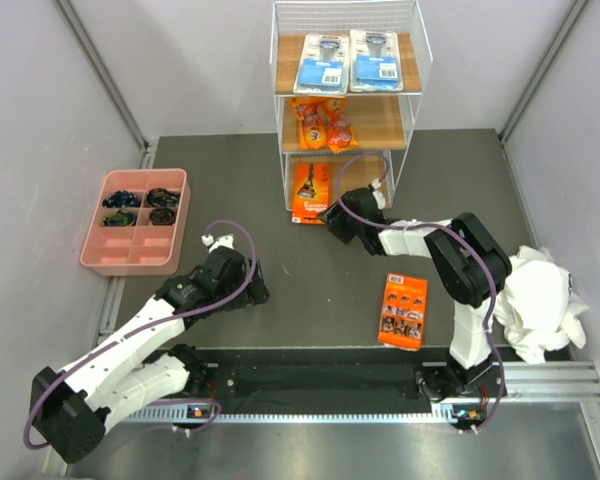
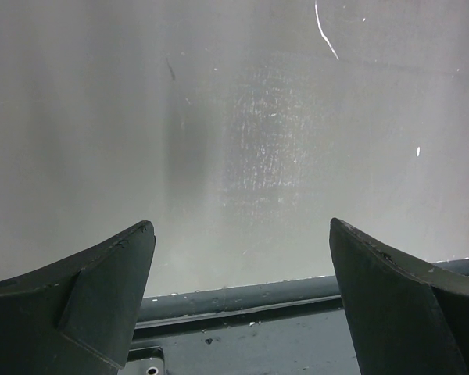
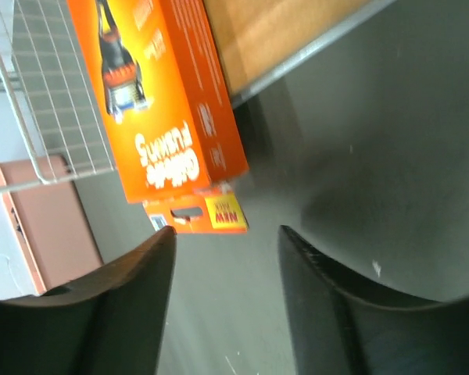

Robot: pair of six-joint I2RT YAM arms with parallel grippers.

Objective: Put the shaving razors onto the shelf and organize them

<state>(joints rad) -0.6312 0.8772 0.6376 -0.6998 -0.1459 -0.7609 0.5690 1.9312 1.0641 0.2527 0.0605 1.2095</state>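
Dark table point(image 1: 210, 170): the white wire shelf point(image 1: 388, 122) stands at its far edge, with two blue blister cards point(image 1: 322, 62) on the top board, two orange pouches point(image 1: 324, 124) on the middle one and an orange box point(image 1: 309, 192) jutting from the bottom. An orange card point(image 1: 403, 311) lies near the table's near edge. The right gripper point(image 1: 330, 213), jaws apart and empty, sits just beside the box. The left gripper point(image 1: 252, 287) gapes wide, holding nothing.
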